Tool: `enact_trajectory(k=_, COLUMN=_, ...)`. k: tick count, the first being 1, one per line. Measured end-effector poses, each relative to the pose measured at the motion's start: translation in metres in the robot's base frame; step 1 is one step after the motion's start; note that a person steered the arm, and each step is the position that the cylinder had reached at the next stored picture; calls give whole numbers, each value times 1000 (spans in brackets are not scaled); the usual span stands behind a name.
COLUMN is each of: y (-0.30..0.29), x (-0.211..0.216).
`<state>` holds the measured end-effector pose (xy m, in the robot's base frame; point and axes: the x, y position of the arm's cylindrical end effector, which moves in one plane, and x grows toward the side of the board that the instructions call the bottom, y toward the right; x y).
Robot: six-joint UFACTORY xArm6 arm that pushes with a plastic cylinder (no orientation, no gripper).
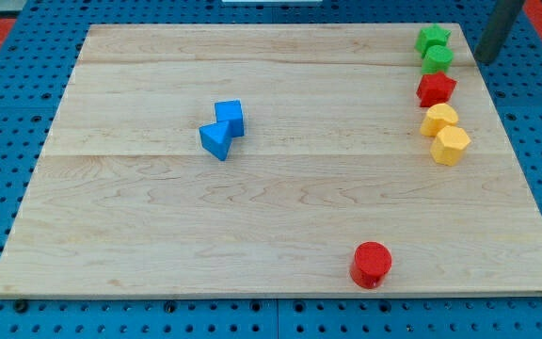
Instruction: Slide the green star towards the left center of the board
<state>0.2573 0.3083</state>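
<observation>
The green star (432, 38) lies at the board's top right corner. A second green block (438, 59) touches it just below. My dark rod comes down from the view's top right, and my tip (486, 59) is to the right of both green blocks, a short gap away, at about the board's right edge. The tip touches no block.
Below the green blocks, a red block (436, 88), a yellow block (439, 119) and a yellow hexagon (451, 144) run down the right side. A blue cube (230, 116) and a blue wedge-like block (216, 140) touch left of centre. A red cylinder (372, 263) sits near the bottom edge. The wooden board (158, 235) rests on blue pegboard.
</observation>
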Motion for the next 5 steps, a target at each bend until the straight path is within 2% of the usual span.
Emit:
enact_trajectory(k=2, y=-101, x=-10)
enact_trajectory(k=4, y=-70, x=-35)
enact_trajectory(k=5, y=-159, x=-35)
